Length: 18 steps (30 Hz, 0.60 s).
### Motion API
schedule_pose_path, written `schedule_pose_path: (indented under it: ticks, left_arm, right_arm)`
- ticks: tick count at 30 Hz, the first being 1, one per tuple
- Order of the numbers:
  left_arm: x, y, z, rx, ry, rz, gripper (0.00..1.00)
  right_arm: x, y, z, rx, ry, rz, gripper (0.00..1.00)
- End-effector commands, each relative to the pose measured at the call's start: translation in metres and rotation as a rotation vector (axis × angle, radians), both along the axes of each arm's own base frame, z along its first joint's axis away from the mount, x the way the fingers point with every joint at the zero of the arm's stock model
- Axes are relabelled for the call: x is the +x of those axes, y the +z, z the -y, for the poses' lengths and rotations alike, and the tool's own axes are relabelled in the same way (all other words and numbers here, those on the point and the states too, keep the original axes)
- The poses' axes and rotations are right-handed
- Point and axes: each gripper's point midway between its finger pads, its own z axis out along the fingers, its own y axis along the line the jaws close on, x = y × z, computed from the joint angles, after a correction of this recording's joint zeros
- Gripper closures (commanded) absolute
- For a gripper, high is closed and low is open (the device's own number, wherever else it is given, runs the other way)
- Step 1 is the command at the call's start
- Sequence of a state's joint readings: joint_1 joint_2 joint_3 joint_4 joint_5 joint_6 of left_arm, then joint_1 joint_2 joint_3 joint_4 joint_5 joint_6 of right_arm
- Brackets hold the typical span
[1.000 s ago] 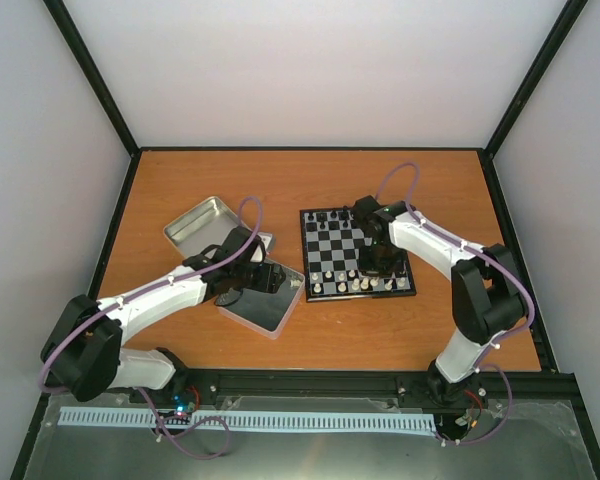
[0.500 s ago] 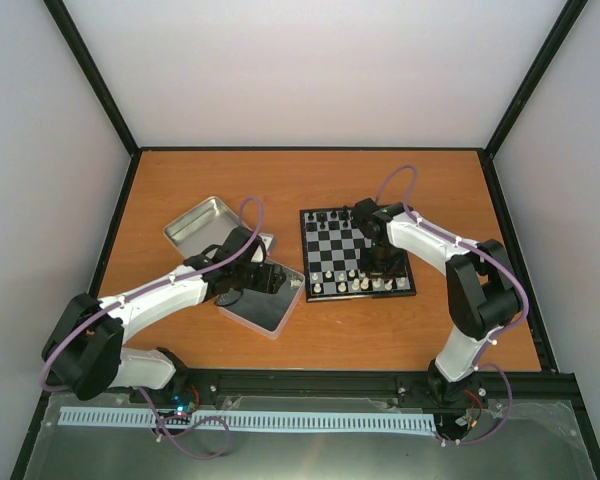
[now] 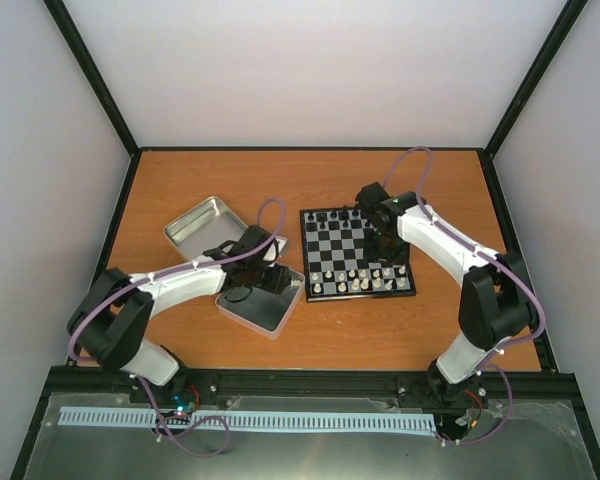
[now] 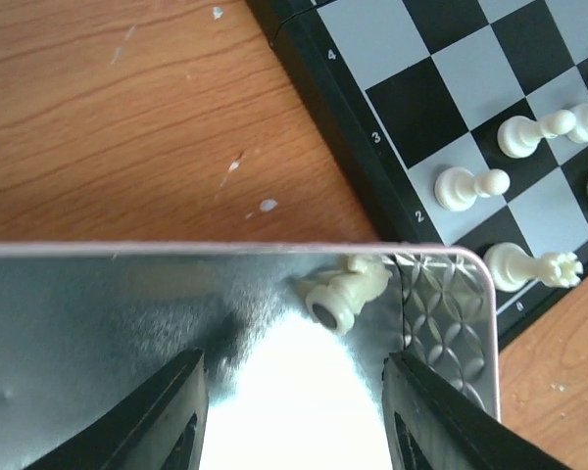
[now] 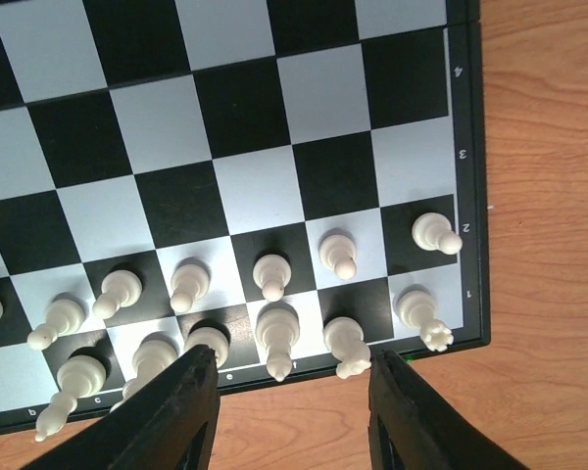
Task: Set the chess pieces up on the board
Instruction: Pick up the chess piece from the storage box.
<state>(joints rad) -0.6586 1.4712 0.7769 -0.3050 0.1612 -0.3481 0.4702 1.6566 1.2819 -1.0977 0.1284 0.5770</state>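
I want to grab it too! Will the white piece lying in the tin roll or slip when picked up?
Probably light: the white piece is tiny. Lying sideways on the tin and its smooth metal, it may slide or roll if nudged. Its rounded shape could slip from the left pincer.

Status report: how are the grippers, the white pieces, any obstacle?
Left gripper open, above tin. Right gripper open, above board. White chess pieces in two rows on board; one white piece lying in tin corner. No obstacle seen.
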Motion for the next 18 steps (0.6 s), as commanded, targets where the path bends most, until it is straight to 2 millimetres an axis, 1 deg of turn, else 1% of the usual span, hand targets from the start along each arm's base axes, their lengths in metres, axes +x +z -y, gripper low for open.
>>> schedule_pose_path:
  ticks: [1,4,7,10,14,16,18]
  left_arm:
    - [0.021,0.011,0.024,0.006,-0.057,0.092,0.52]
    - [0.024,0.003,0.034,0.011,-0.076,0.077,0.55]
    - [0.025,-0.007,0.037,0.035,-0.063,0.051,0.57]
    - [0.023,-0.019,0.032,0.085,-0.046,0.033,0.61]
    - [0.012,-0.033,0.02,0.138,-0.041,-0.003,0.64]
    - [0.007,-0.039,0.012,0.168,-0.036,-0.021,0.68]
    - [0.003,-0.042,0.003,0.192,-0.022,-0.023,0.69]
  right_arm:
    - [0.005,0.019,0.01,-0.014,-0.061,0.056,0.57]
    - [0.007,0.023,0.009,-0.006,-0.069,0.064,0.57]
    - [0.007,0.025,0.01,-0.009,-0.07,0.063,0.57]
    - [0.008,0.026,0.009,-0.004,-0.071,0.069,0.57]
    - [0.006,0.025,0.008,0.005,-0.074,0.067,0.57]
    - [0.006,0.025,0.008,0.008,-0.073,0.066,0.57]
    - [0.006,0.024,0.007,0.013,-0.072,0.068,0.56]
